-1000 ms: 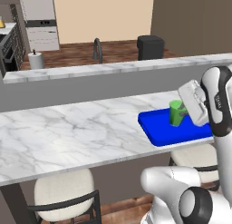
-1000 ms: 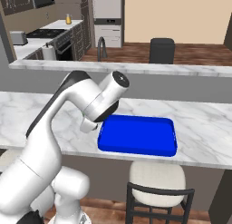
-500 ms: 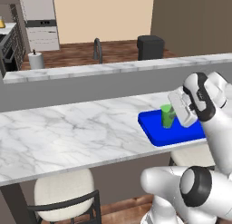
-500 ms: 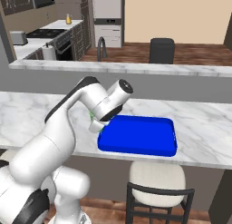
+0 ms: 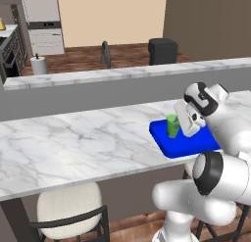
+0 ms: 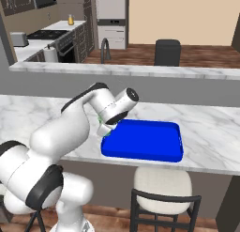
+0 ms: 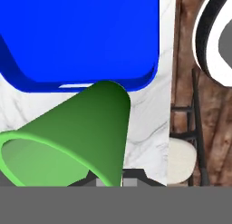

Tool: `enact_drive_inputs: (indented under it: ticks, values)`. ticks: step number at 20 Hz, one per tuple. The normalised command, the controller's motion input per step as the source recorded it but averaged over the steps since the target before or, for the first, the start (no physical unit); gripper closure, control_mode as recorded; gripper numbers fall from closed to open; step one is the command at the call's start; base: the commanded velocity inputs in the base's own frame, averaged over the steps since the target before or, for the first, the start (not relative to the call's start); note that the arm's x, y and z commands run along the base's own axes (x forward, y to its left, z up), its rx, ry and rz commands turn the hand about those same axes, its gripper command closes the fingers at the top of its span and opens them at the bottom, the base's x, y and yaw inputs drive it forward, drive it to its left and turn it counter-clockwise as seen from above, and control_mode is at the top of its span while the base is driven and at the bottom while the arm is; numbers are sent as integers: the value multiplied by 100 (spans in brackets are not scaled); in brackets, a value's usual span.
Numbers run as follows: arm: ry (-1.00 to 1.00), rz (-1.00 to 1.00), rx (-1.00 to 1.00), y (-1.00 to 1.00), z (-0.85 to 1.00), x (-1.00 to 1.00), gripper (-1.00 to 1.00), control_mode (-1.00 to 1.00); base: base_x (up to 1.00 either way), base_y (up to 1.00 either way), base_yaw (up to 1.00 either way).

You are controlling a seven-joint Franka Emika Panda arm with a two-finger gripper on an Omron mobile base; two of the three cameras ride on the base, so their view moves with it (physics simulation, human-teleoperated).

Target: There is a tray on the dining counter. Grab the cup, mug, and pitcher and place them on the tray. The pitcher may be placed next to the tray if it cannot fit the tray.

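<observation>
Green cup [image 5: 172,125] sits clamped in the gripper [image 5: 182,124], upright at the blue tray's [image 6: 154,142] near left edge. I judge the tray's open floor lies just ahead of it.

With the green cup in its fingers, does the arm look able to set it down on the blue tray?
Probably yes: the cup hangs at the tray's near edge, and the tray's blue surface lies bare.

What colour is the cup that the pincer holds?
Bright green; the cup shows best in the hand view.
</observation>
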Motion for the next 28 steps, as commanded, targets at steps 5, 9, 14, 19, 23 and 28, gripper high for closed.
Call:
enact_drive_inputs:
  ticks: [5,9,14,19,23,28]
  values:
    - [10,-2,19,-16,-5,56,100,-100,0,0,0]
    - [12,-2,14,-15,-10,56,100,-100,0,0,0]
    - [11,0,7,-9,-23,43,100,-100,0,0,0]
    - [2,0,0,0,-38,25,100,-100,0,0,0]
    - [1,0,0,0,-38,26,100,-100,0,0,0]
    - [0,0,-1,0,-34,25,100,-100,0,0,0]
